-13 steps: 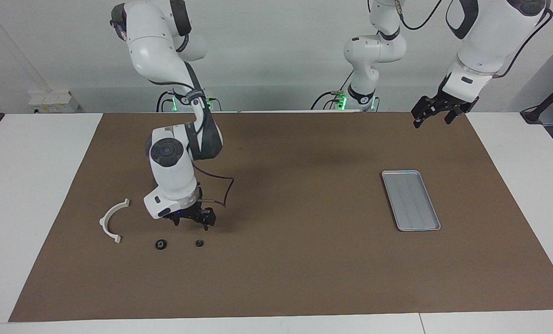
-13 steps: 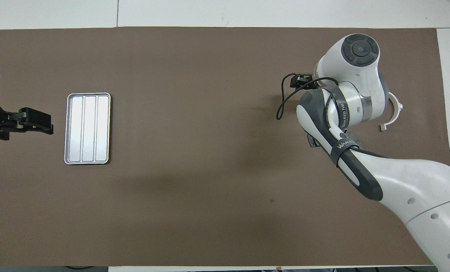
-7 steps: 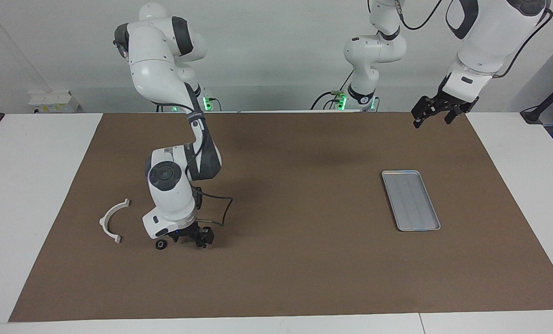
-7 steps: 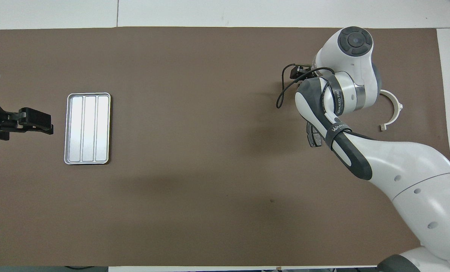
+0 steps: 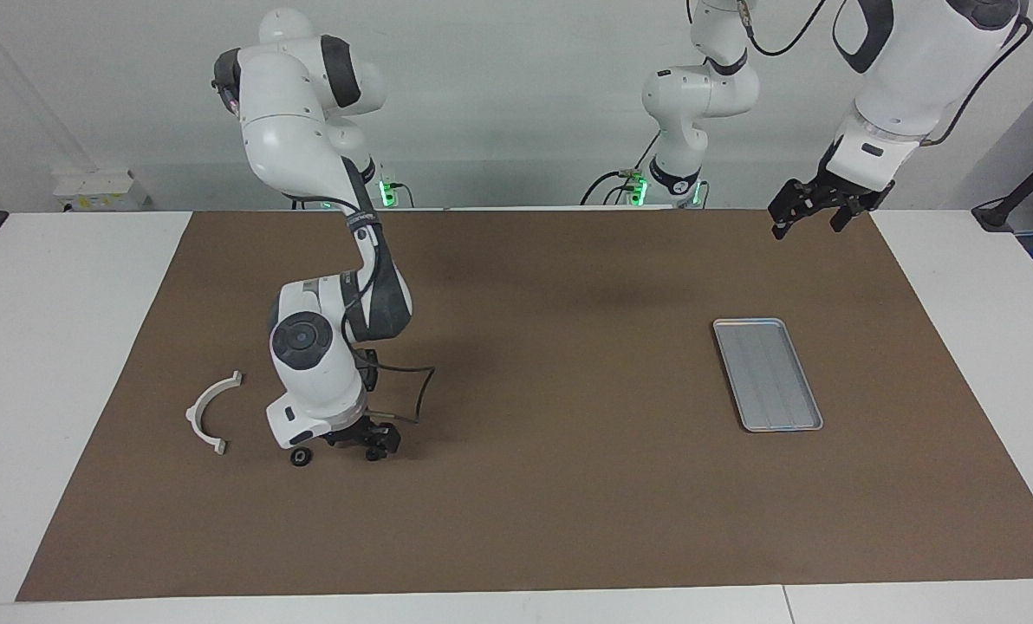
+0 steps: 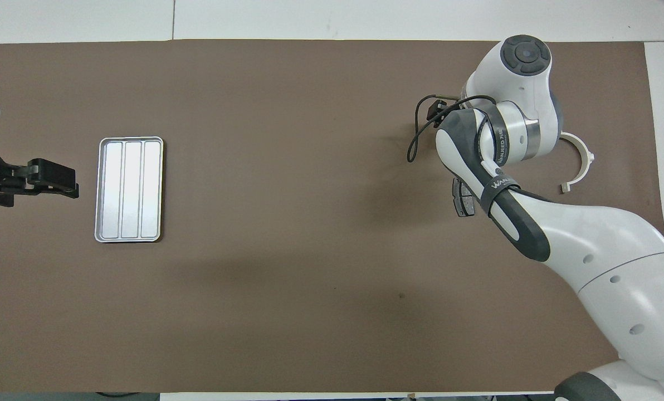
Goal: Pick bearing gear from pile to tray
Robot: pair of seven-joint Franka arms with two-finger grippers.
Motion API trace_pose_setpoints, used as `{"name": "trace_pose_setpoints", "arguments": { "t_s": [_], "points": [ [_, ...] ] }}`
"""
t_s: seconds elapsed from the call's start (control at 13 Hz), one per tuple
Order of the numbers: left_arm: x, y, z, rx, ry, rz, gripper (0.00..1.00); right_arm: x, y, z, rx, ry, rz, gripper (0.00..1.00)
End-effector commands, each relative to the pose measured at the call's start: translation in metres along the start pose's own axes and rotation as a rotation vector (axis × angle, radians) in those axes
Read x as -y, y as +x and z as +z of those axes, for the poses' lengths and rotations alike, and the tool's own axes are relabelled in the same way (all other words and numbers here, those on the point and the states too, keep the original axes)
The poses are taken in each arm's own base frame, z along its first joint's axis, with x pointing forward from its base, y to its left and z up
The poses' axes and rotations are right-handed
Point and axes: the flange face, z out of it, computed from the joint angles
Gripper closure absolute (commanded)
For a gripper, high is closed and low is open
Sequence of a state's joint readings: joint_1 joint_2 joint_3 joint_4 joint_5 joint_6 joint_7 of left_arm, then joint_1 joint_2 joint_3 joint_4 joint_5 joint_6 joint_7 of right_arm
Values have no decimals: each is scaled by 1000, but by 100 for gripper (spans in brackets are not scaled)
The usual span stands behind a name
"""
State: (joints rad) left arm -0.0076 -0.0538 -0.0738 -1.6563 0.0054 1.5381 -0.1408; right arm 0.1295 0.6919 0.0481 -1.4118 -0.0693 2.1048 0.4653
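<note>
The pile lies at the right arm's end of the brown mat: a white half-ring bracket [image 5: 211,414] [image 6: 580,162], a small black gear [image 5: 301,457] and a dark grey brake pad [image 6: 463,198]. My right gripper [image 5: 372,448] is down at the mat beside that gear, on the spot where a second small gear lay; that gear is hidden under it. In the overhead view the arm covers the gripper and both gears. The silver tray [image 5: 768,374] [image 6: 128,189] lies empty toward the left arm's end. My left gripper [image 5: 815,208] [image 6: 53,179] waits open in the air beside the tray.
The brown mat [image 5: 551,485] covers most of the white table. A black cable [image 5: 421,381] loops out from the right wrist just above the mat.
My right gripper has come down and away from the robots, from above the mat to the spot of the second gear, which it now hides. The left arm has not moved.
</note>
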Motion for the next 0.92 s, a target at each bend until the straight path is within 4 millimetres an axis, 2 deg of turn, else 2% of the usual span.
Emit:
{"name": "trace_pose_setpoints", "arguments": {
  "t_s": [0.0,0.31,0.84],
  "points": [
    [0,-8,-1,-3,-10,0,0,9,-1,3,9,13,16,5],
    [1,-8,-1,-3,-11,-2,0,12,-1,8,3,5,6,7],
    [1,-8,-1,-3,-11,-2,0,13,-1,12,-9,21,17,22]
  ]
}}
